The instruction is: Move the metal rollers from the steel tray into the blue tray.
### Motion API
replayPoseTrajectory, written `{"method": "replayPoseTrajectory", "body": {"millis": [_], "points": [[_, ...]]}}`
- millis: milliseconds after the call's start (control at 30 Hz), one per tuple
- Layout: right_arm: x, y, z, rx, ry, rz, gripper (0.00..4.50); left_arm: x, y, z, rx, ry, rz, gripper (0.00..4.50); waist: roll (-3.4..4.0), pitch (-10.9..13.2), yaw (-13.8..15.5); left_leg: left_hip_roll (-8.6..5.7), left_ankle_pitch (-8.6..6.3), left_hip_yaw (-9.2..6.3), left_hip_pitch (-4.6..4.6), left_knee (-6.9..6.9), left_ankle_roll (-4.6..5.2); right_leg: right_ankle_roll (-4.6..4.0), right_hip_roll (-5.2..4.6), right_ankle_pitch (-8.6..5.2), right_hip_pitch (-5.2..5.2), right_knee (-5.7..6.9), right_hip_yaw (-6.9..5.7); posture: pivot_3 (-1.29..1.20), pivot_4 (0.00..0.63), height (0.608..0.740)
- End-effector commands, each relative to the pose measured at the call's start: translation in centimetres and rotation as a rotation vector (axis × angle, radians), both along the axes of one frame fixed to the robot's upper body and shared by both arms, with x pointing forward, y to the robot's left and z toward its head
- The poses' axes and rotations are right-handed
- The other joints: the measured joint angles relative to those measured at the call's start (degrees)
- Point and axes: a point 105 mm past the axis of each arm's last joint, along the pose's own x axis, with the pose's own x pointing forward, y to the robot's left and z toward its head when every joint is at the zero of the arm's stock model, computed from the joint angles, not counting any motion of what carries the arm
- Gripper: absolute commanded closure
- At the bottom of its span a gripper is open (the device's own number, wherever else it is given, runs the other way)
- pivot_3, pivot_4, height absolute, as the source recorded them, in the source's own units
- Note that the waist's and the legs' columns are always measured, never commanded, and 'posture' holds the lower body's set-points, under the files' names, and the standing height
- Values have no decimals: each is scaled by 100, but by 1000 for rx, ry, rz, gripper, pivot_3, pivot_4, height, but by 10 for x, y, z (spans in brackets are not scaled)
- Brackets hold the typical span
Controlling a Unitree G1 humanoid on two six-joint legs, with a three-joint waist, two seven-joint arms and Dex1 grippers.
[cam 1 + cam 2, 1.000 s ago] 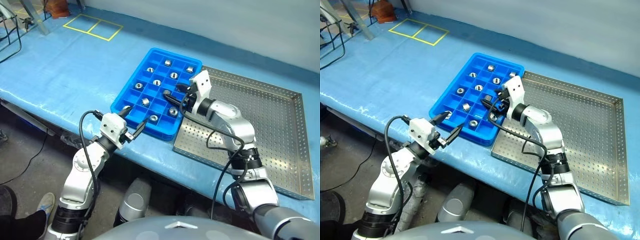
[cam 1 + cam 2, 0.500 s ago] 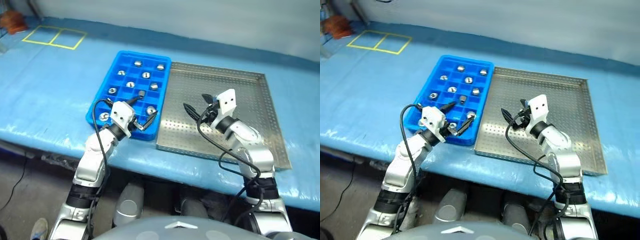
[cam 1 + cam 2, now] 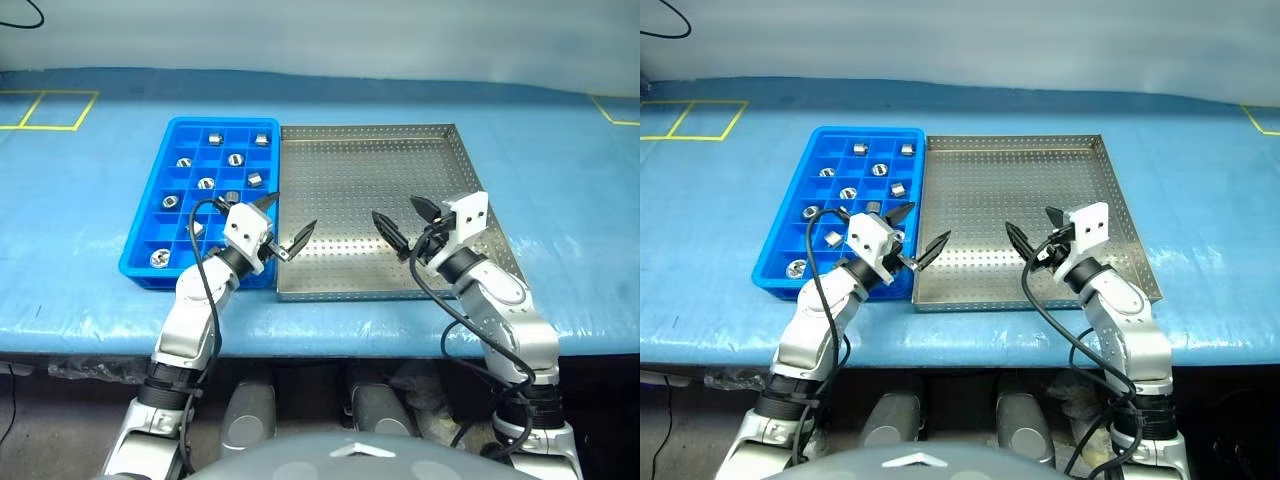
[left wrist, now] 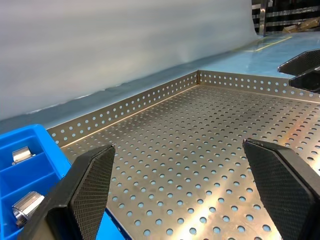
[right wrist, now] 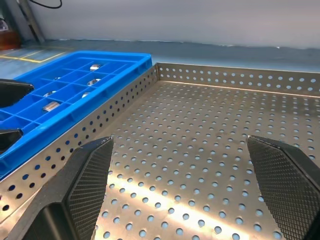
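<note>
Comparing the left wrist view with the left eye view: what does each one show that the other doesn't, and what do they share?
Head view alone: the whole blue tray outline, most metal rollers in its compartments, and the blue table cover.

Wrist view alone: a close look along the left gripper's fingers, spread wide over bare perforated metal.

Shared: the steel tray holding no rollers, the open left gripper, and the open right gripper.

Both arms reach forward at about the same height, forearms angled inward; left gripper (image 3: 284, 224) points forward and to the right, fingers spread wide, nothing between them; right gripper (image 3: 405, 224) points forward and to the left, likewise spread and empty.
</note>
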Motion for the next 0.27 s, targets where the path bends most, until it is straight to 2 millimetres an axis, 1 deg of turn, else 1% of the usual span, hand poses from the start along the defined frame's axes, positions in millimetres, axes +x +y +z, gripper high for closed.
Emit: {"method": "replayPoseTrajectory", "body": {"millis": [33,267], "points": [[1,4,19,10,-70,18,0,-2,-1,10,-19,-47,-3,16,0,0,7,-1,0,1,0,0,0,1,-1,0,0,0,2,131,150,740],[4,8,16,-18,-53,33,0,-3,0,10,-25,-47,10,16,0,0,26,-1,0,0,0,-2,0,1,0,0,-1,-1,2,144,150,740]]}}
